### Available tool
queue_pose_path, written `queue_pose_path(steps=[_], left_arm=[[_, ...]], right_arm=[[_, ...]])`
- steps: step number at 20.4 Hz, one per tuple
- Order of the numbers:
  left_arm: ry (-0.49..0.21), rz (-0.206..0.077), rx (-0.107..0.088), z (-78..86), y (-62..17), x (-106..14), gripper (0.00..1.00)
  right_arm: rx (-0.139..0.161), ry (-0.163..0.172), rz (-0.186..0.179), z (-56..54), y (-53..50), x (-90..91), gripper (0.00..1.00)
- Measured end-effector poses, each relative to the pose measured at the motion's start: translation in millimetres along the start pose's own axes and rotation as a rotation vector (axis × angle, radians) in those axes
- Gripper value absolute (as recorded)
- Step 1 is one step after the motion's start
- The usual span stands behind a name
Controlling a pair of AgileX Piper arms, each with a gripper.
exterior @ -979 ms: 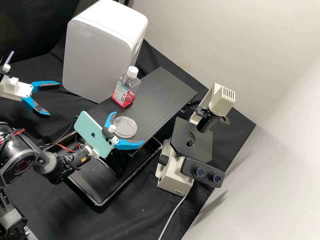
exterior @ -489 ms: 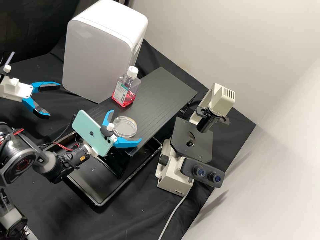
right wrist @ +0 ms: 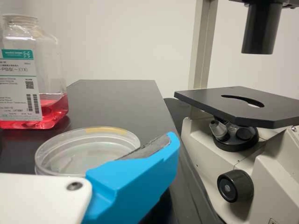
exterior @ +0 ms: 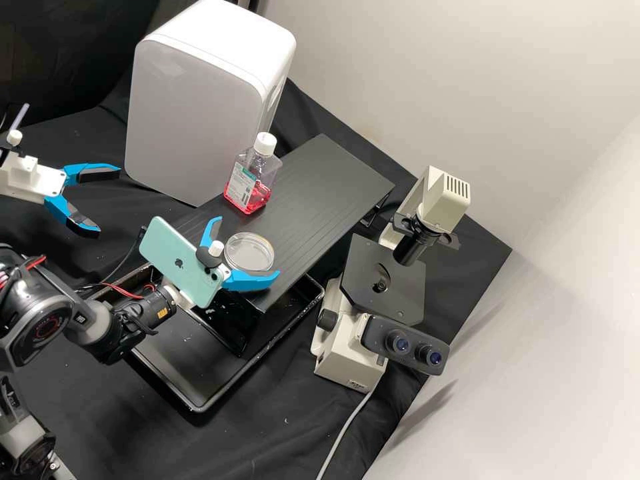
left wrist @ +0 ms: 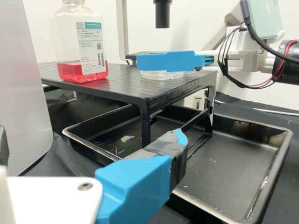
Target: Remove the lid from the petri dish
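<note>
Right gripper (exterior: 247,249) is spread open around the clear round plastic petri dish (exterior: 252,251), one blue finger on each side; can't tell if either touches the rim. Dish sits lid-on at the near corner of the black ribbed raised platform (exterior: 320,187), well apart from the clear flask of pink liquid (exterior: 250,179) on the same platform. Left gripper (exterior: 105,200) hangs open, holding nothing, over the bench beside the white rounded box (exterior: 200,93).
</note>
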Motion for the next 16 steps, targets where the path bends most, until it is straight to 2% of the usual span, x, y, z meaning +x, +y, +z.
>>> queue_pose_path(steps=[5,11,16], left_arm=[[0.000,0.000,0.000,0.0,0.0,0.0,1.00],[0.001,0.000,0.000,-0.1,0.0,0.0,1.00],[0.001,0.000,0.000,-0.1,0.0,0.0,1.00]], right_arm=[[0.005,-0.011,0.008,1.2,0.5,0.1,1.00],[-0.021,-0.012,0.008,0.4,-1.2,2.7,1.00],[-0.020,-0.013,0.009,0.4,-1.3,2.7,1.00]])
